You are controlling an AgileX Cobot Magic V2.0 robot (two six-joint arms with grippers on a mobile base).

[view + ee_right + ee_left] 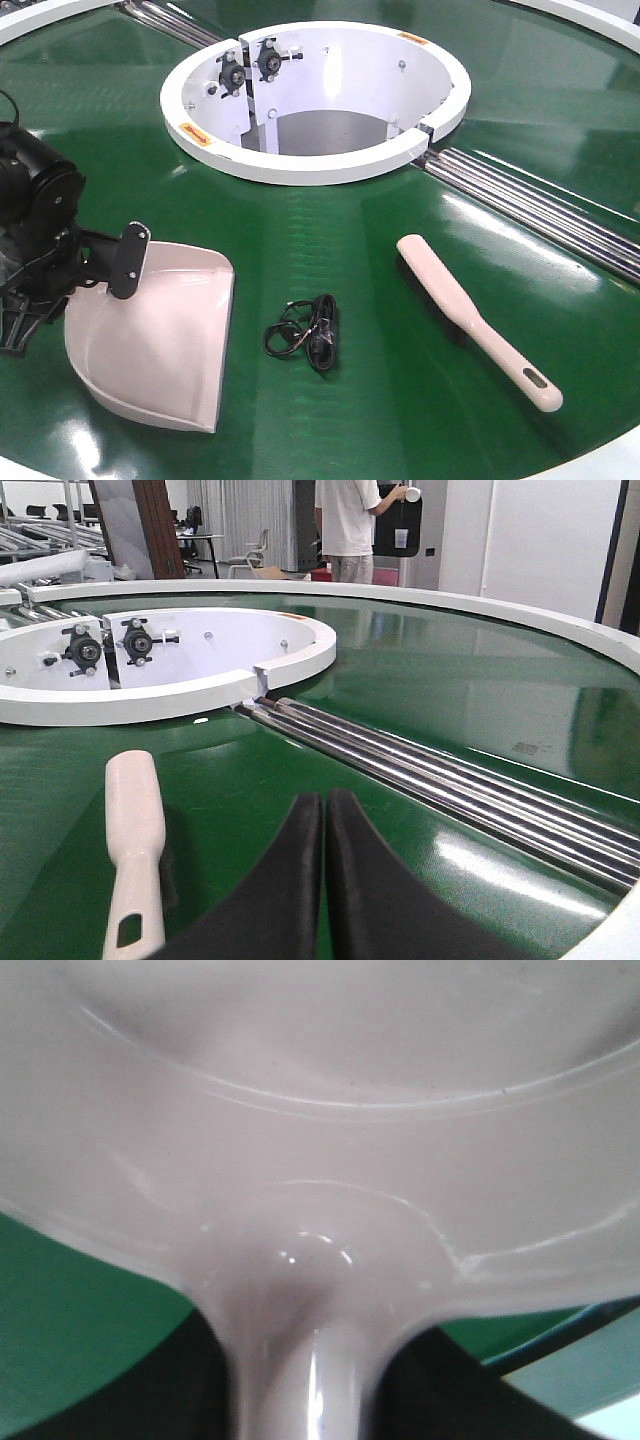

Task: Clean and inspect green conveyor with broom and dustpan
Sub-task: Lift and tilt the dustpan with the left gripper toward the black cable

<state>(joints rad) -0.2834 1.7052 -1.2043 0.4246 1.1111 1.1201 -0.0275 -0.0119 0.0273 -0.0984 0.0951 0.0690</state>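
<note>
1. Nearest, in the right wrist view: the right fingers [290, 890] are pressed together with no gap and nothing between them. They hang low over the green conveyor [470, 680].
2. Just beside them, on their left, lies the broom [134, 830]. The slotted end of its handle is closest to us. Its long axis runs away from the fingers toward the white ring [230, 685], roughly parallel to the way they point. The bristle end is the far one in this view.
3. The front view agrees: the broom [478, 320] lies flat on the belt, slanting from the handle end at near right to the head at far left. It touches nothing else.
4. We judge that the right arm is the nearer one. The fingers would have to open, shift left and close across the flat handle, not along it.
5. Mid-belt is a small black cable bundle [305, 332], between broom and dustpan and apart from both. It is probably the thing to sweep.
6. On the left, the dustpan [160, 335] rests on the belt with its mouth toward the cable bundle. The left fingers [180, 1400] sit on either side of its handle and appear to be closed on it, so that arm is occupied.
7. Farther out, steel rollers [545, 205] run out from the ring.
8. Beyond the conveyor, a person [348, 520] stands in the room.
</note>
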